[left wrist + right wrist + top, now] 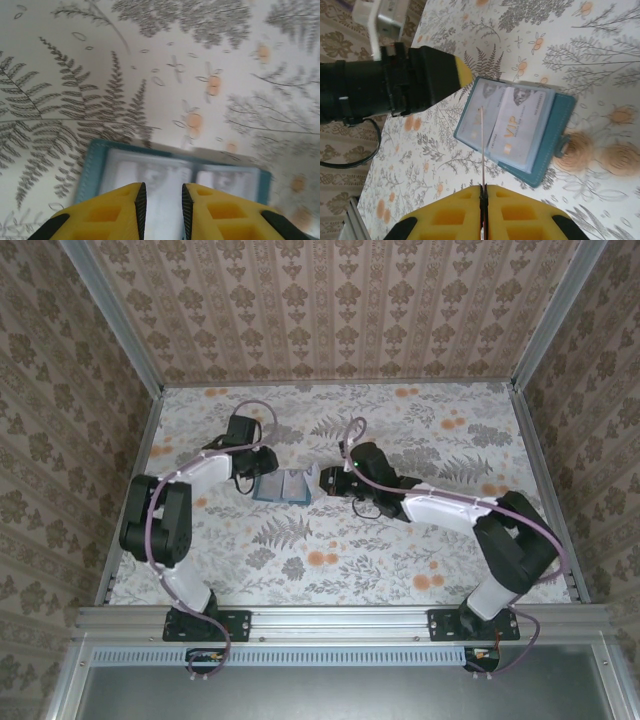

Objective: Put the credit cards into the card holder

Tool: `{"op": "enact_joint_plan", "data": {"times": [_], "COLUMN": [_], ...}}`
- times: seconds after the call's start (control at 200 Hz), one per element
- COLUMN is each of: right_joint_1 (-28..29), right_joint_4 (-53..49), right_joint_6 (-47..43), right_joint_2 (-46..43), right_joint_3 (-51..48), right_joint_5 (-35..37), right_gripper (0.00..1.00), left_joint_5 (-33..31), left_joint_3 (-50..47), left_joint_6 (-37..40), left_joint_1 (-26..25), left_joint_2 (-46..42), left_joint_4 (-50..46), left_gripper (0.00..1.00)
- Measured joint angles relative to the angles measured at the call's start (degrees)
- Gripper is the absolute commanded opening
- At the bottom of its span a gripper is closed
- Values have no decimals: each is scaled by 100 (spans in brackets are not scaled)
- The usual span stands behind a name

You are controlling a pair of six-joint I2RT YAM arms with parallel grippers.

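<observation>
The right gripper (483, 187) has its two yellow fingers pressed together on one credit card (482, 150), seen edge-on as a thin line that reaches toward the card holder (561, 117). The left gripper (163, 188) has its two fingers a little apart with nothing between them, and it is just over one panel of the holder. The one teal holder lies open in two panels on the flowered table (600, 50), between both grippers. One pale card (517, 125) marked VIP sits in a clear pocket.
</observation>
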Motion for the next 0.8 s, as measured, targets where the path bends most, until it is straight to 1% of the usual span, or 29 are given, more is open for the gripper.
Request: {"op": "enact_joint_plan", "data": {"times": [0.145, 0.21, 0.295, 0.435, 0.65, 0.8], "right_joint_1": [225, 280, 323, 323, 326, 326], "right_joint_4": [149, 164, 155, 111, 116, 52], "right_joint_6": [175, 216, 227, 225, 227, 223], "right_joint_2": [553, 660, 699, 745, 1016, 1207], "right_joint_3": [350, 400, 404, 444, 481, 654], "right_joint_5": [136, 170, 216, 341, 334, 317], "right_gripper": [12, 12, 13, 13, 13, 13], "left_joint_5": [103, 170, 251, 380, 531, 597], "left_joint_3": [713, 1008, 1108, 876, 109, -170], "left_joint_6": [186, 275, 332, 337, 304, 258], "left_joint_1": [52, 48, 44, 33, -131, -256], "left_joint_2": [730, 999, 1152, 1134, 608, 396], "left_joint_4": [-345, -428, -472, -415, -181, -168], "left_gripper": [29, 29, 29, 29, 29, 29]}}
